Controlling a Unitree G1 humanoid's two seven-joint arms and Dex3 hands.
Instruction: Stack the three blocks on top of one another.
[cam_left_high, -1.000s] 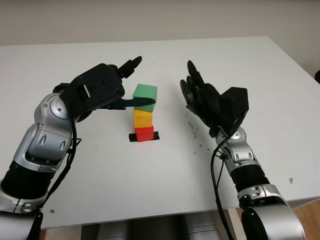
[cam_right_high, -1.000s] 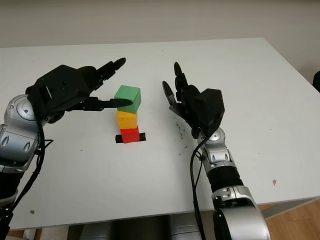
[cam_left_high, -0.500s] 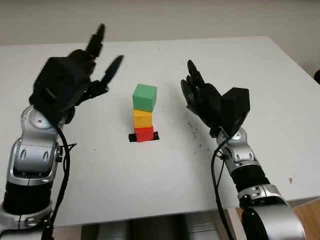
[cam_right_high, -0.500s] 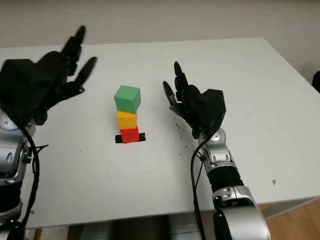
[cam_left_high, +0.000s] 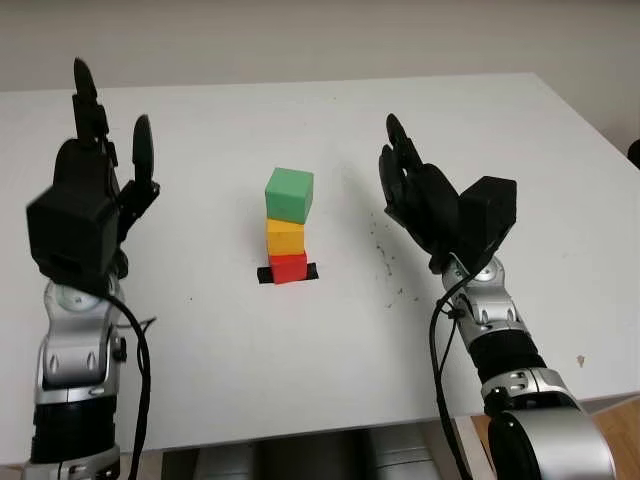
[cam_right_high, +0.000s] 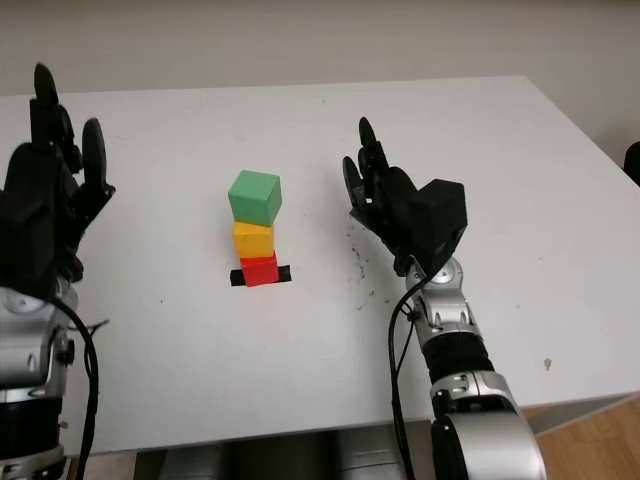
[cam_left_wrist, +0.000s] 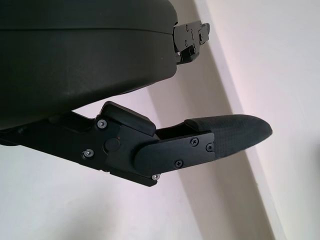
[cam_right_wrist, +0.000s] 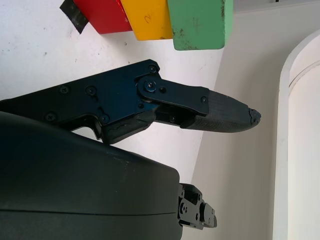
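Your left hand withdrew from the green block, fingers released — the block stayed atop the yellow block and red block, apparently slightly askew. Right hand hovered beside, holding nothing — stack likely complete.

The green block, yellow block and red block look like painted wood or foam with a matt finish; in the right wrist view the green one's face shows small scuffs and specks. The black strip under the stack looks like matt tape. The table is a smooth, matt white board, flecked with dark crumbs beside the right hand. Both hands, the left hand included, have smooth, slightly satin black plastic shells with small screws, while the fingertips carry a finely textured, rubbery pad. The forearms are glossy silver metal or plastic with black joints.
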